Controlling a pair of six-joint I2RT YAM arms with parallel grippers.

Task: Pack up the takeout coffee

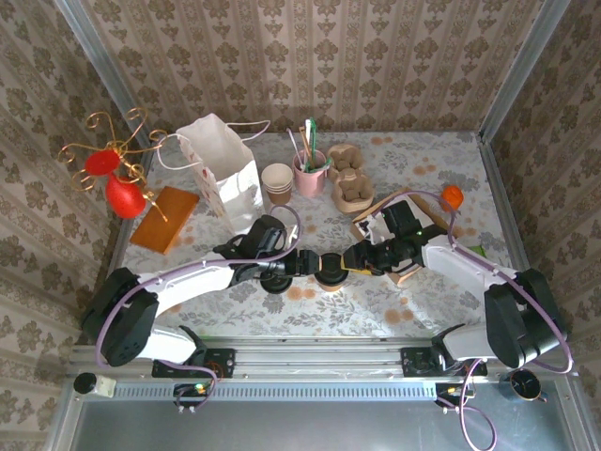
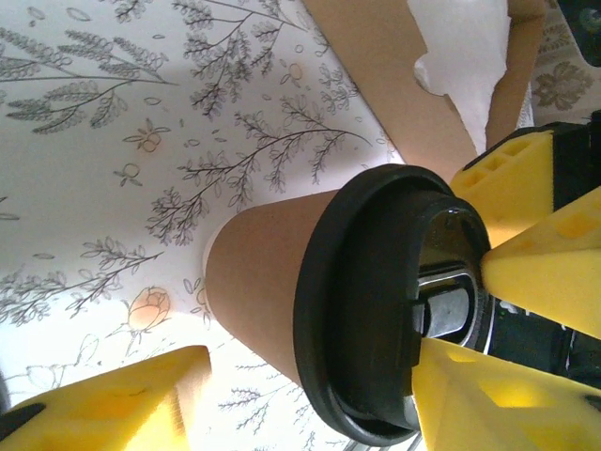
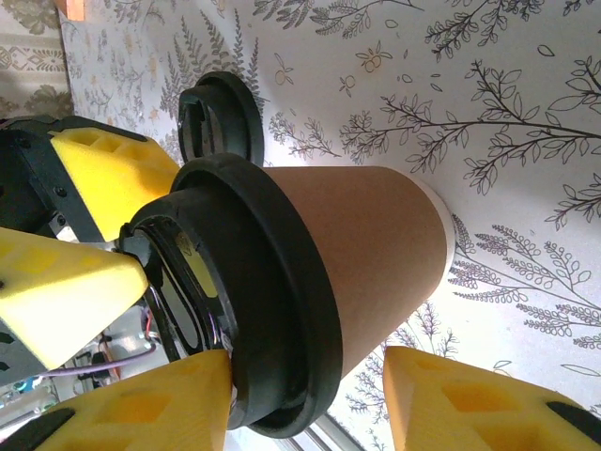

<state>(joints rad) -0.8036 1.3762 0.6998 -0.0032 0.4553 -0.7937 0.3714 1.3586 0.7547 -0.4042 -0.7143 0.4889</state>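
Observation:
The takeout coffee [image 1: 331,274], a beige paper cup with a black lid, stands on the floral tablecloth between both arms. My left gripper [image 1: 302,264] reaches it from the left. In the left wrist view the cup [image 2: 272,272] sits between the open jaws of the left gripper [image 2: 310,376]: one yellow finger [image 2: 488,395] touches the lid and the other stays clear of the base. My right gripper [image 1: 353,259] comes from the right. In the right wrist view the cup [image 3: 366,244] lies between the right gripper's [image 3: 305,376] open jaws, one finger [image 3: 141,404] against the lid rim.
A lone black lid [image 3: 221,117] lies flat just left of the cup [image 1: 275,282]. The white paper bag [image 1: 225,169] stands open at the back left. Lidless beige cups [image 1: 277,181], a pink utensil cup [image 1: 310,172] and a brown cardboard carrier [image 1: 349,183] stand behind.

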